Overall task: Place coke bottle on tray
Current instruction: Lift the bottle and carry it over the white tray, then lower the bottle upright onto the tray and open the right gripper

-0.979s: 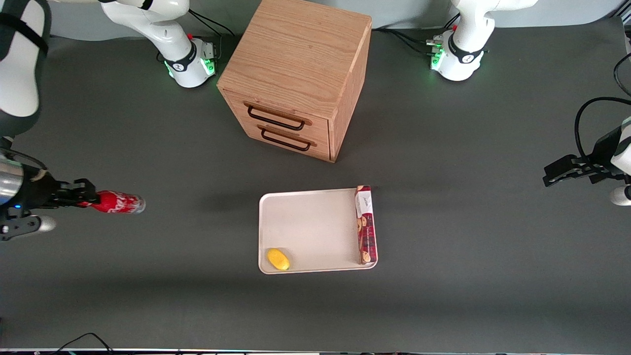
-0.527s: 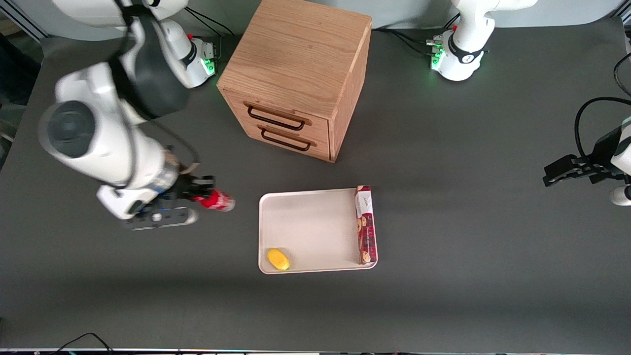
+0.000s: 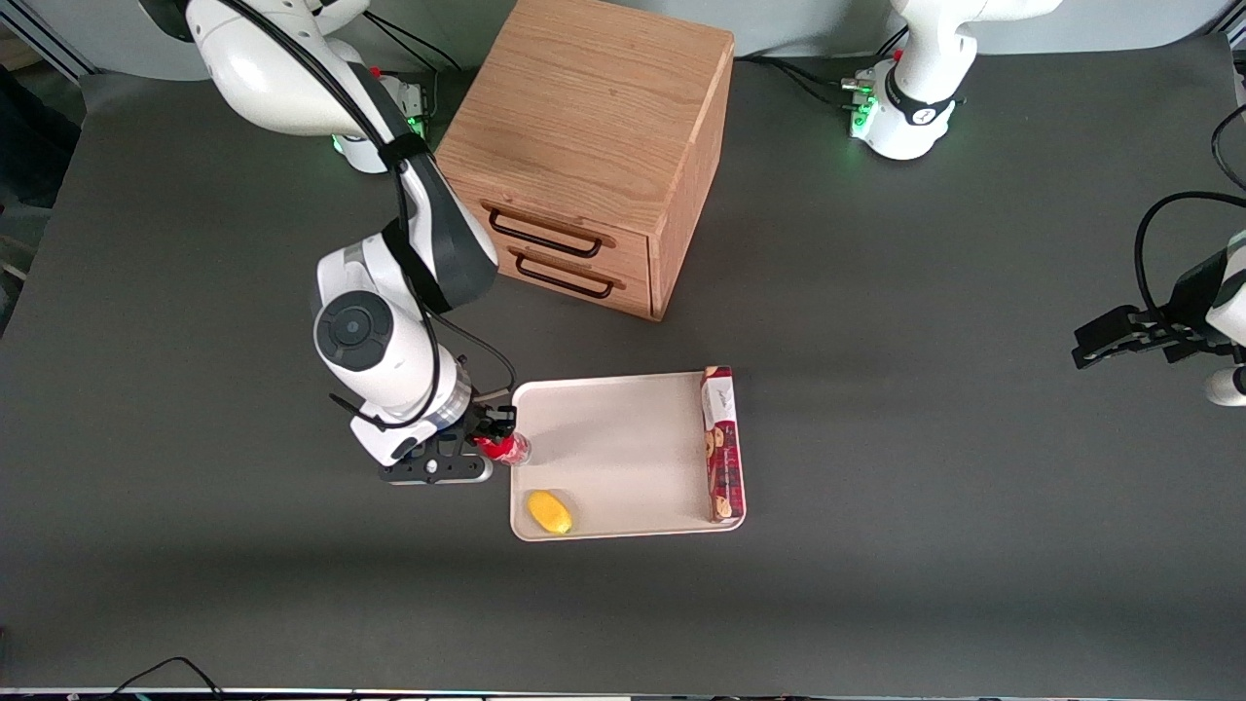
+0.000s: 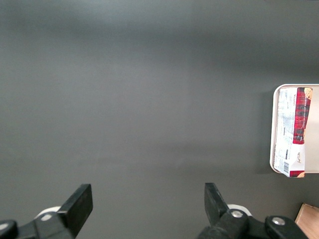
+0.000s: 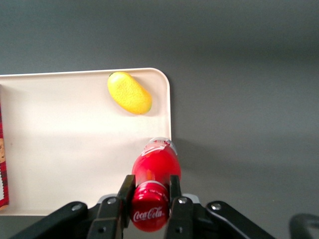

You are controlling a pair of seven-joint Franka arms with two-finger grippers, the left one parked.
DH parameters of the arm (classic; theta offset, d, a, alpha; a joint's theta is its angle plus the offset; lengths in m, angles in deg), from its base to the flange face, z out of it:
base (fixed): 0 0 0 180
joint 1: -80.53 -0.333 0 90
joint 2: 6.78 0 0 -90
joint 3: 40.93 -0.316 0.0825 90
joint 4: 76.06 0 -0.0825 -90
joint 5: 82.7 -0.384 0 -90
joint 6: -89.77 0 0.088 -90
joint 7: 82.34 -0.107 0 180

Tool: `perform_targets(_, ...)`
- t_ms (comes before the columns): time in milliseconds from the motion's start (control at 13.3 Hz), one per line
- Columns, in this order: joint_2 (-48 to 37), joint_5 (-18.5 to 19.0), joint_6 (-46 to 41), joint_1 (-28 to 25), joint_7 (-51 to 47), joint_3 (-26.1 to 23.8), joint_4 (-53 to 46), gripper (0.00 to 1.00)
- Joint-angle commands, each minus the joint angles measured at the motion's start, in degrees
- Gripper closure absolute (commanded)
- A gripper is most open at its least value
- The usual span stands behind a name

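Two fingers (image 5: 175, 191) of our gripper (image 5: 150, 195) clamped on coke bottle (image 5: 152, 186), near red cap. We hold bottle over tray (image 3: 623, 409) edge, at tray's side toward working arm's end of table (image 3: 876, 584). Bottle base just above rim. Yellow lemon (image 3: 549, 512) lies in tray corner, nearer front camera than bottle. Long red biscuit box (image 3: 722, 444) lies along tray's side toward parked arm's end. Wooden drawer cabinet (image 3: 594, 146) stands farther from front camera than tray.
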Motion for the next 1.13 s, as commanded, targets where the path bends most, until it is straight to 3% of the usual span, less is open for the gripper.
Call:
perform_targets(0, -0.1, 0.4, 1.2, -1.0, -2.4, 0.0, 0.2, 1.00)
perform_targets(678, 2.5, 0.9, 2.9, -2.6, -5.0, -0.3, 0.2, 1.00)
perform_targets(753, 2.7, 0.9, 2.9, -2.5, -5.0, -0.3, 0.1, 0.65)
perform_targets(829, 2.9, 0.9, 3.0, -2.5, -5.0, -0.3, 0.0, 0.01)
perform_targets(1055, 2.9, 0.8, 3.0, -2.5, -5.1, -0.3, 0.0, 0.00)
